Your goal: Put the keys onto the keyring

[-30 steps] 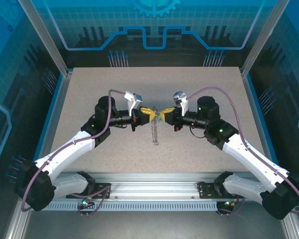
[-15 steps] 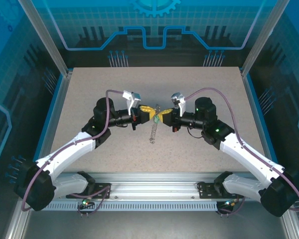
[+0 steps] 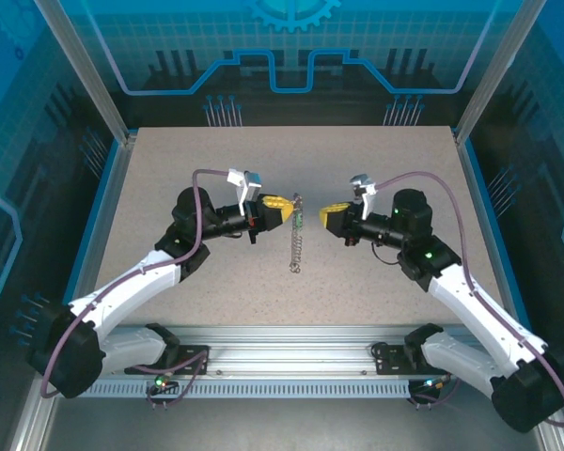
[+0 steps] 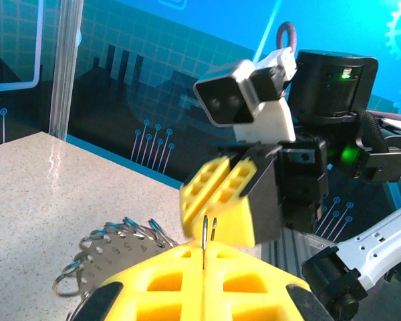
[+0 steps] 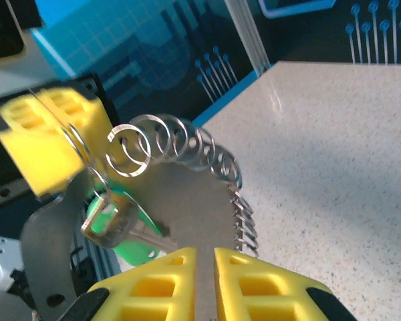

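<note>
The left claw (image 3: 288, 209) is clamped tight on the top of the keyring (image 3: 297, 240), with a thin strand of its wire nipped between the yellow fingertips. From there the keyring dangles as one narrow strand, its long axis running almost straight from the claw tip toward the near edge of the desk (image 3: 169, 160). I can't tell whether its lower end touches the surface. The right claw (image 3: 325, 217) sits just beside it, facing the left one, apart from the ring, its fingers parted only a crack with nothing between them. From that wrist, the silvery rings (image 5: 180, 144) curve in an arc, and the key (image 5: 113, 226) hangs among them on a slant, head up toward the left claw, blade pointing down toward the right one, against its green tag (image 5: 139, 249).
</note>
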You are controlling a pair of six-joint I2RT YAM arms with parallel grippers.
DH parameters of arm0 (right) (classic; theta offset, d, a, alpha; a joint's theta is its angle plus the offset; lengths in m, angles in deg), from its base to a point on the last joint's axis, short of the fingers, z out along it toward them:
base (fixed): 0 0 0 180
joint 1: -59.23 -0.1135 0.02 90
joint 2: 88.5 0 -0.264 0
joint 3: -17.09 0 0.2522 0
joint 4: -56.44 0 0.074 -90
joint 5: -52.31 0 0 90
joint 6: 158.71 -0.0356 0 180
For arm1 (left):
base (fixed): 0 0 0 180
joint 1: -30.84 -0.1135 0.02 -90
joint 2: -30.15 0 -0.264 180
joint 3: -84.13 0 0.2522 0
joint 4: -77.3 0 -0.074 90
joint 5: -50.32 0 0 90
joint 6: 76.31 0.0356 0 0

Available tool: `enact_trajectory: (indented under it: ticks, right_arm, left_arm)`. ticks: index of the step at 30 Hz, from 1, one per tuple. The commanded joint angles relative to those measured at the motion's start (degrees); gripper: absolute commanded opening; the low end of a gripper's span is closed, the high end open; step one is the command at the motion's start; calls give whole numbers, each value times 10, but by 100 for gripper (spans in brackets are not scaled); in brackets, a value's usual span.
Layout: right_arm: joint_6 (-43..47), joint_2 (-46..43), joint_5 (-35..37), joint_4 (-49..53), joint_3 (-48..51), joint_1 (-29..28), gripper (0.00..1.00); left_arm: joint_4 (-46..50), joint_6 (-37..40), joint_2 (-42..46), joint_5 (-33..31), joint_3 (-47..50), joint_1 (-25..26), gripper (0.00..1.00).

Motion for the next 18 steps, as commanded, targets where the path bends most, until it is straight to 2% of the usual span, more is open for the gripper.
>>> enact_trajectory:
  ticks: [1,5,18]
  right_arm:
    - [-20,-22,-9,-12,-11,8,26]
    - [-42,-2,-31,-50,-31,8,40]
    - [-91,55,-85,-192,-38,-5,43]
  left_arm:
    - [-62,-25,-6,9,5,4,0]
    - [-92,-47,-21,17,7,4,0]
    - [-168,-108,-60,25,9,4,0]
